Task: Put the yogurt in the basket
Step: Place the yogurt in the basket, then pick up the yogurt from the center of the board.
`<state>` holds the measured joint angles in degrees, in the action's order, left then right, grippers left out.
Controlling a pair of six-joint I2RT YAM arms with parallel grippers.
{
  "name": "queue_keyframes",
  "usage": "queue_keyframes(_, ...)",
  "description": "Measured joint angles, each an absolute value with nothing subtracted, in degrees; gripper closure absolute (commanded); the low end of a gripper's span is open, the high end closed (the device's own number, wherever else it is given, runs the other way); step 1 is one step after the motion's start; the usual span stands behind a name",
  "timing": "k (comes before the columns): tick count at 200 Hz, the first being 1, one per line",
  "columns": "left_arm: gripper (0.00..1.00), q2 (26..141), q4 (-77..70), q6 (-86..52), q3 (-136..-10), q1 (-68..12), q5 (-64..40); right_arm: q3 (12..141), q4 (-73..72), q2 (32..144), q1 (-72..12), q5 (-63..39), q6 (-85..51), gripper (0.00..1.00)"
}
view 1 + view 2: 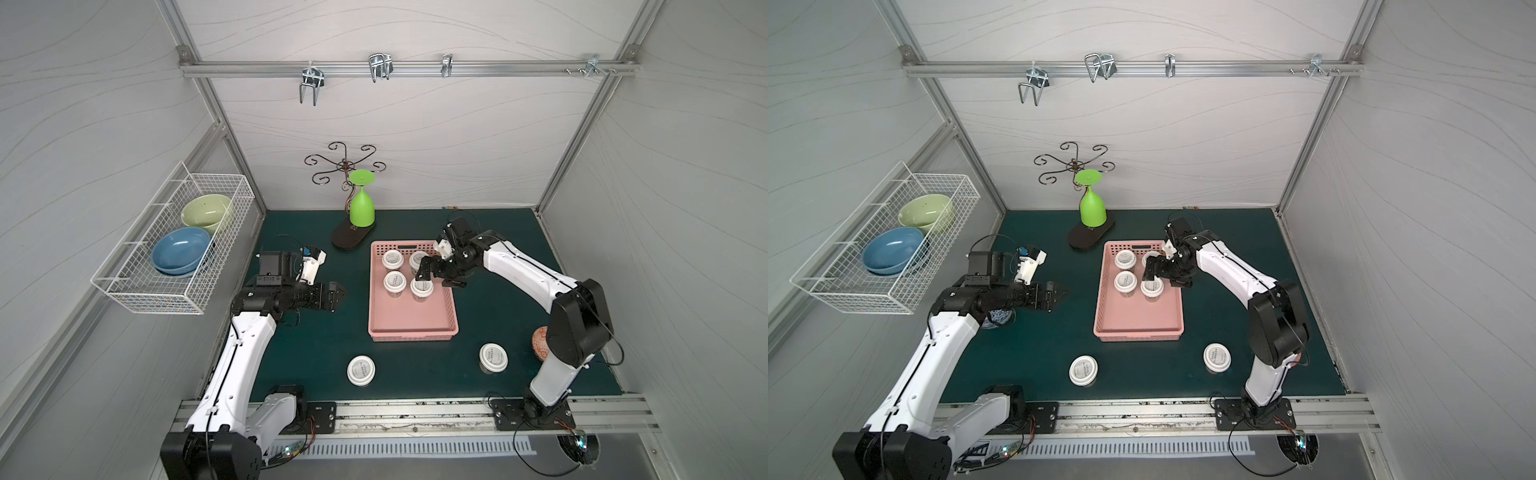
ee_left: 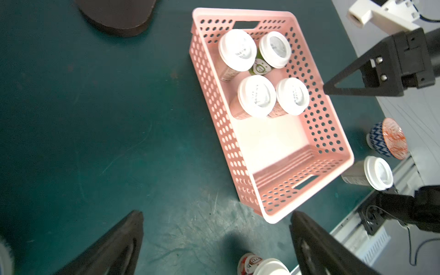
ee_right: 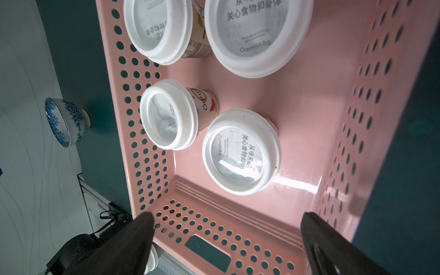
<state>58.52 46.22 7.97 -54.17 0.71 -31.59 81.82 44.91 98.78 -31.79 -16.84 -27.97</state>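
A white wire basket (image 1: 149, 297) with two bowls (image 1: 180, 251) hangs on the left wall. Over the green table (image 1: 311, 340) the left hand (image 1: 334, 297) stands open, empty. Mid-table, the pink basket (image 1: 411, 318) holds four yogurt cups (image 1: 395, 281) in its far half; the right hand (image 1: 438, 277) gapes empty above them. Near the front edge stand a fifth cup (image 1: 361, 370) and a sixth cup (image 1: 493, 357).

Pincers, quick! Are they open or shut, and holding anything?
Left pincer: open, holding nothing.
Right pincer: open, holding nothing, above the shallow pink perforated plastic basket.
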Motion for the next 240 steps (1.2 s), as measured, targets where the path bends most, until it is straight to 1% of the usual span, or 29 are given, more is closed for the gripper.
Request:
queue_keyframes(43, 0.01, 58.0, 51.4, 15.1, -54.2, -1.1, -36.5, 80.0, 47.8, 92.5, -30.4, -14.7, -25.5, 0.01)
queue_keyframes(80, 0.01, 57.5, 57.0, 22.4, -54.2, -3.8, -38.3, 78.2, 50.2, 85.2, -27.7, -13.4, -23.4, 0.01)
queue_keyframes(134, 0.01, 57.5, 64.7, 31.9, -54.2, -6.5, -38.4, 74.2, 52.9, 75.0, -21.9, -11.8, -19.9, 0.01)
queue_keyframes(197, 0.01, 59.0, 70.8, 41.4, -52.2, -11.3, -38.4, 70.5, 54.8, 66.8, -15.5, -10.8, -16.1, 0.01)
queue_keyframes(240, 0.01, 62.7, 72.2, 45.3, -51.5, -16.3, -37.2, 67.9, 55.0, 62.2, -14.5, -8.9, -14.5, 0.01)
